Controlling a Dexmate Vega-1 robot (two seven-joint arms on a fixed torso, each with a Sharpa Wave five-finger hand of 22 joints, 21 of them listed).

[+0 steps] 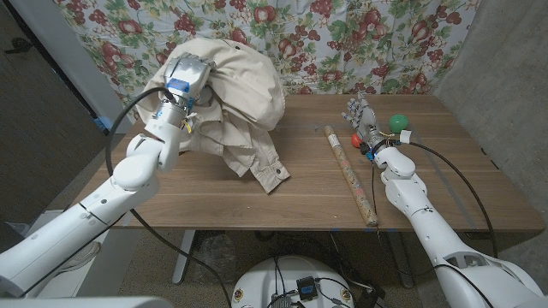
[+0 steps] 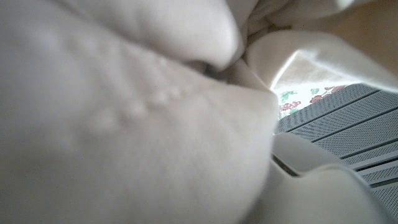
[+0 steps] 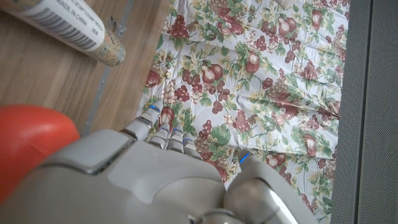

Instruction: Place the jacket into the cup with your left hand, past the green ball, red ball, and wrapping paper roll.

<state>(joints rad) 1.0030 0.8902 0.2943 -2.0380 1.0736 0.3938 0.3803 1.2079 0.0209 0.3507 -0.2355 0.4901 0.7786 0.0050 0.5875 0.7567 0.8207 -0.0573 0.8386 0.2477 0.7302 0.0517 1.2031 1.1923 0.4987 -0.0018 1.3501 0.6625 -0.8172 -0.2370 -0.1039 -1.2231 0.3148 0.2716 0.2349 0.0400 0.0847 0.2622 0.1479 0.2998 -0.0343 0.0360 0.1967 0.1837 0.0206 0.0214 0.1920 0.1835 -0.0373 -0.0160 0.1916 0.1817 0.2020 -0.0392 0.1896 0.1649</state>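
Fruit-print backdrop (image 1: 342,34) behind wooden table (image 1: 308,192)

Wooden table (image 1: 300,192), plank grain running along its length. Behind its far edge hangs a fruit-and-flower printed cloth (image 1: 342,43). A grey wall (image 1: 505,77) stands beyond the table's right edge.

wooden table (image 1: 257,201) bearing cream jacket (image 1: 235,94), wrapping paper roll (image 1: 349,174), red ball (image 1: 355,139), green ball (image 1: 399,123)
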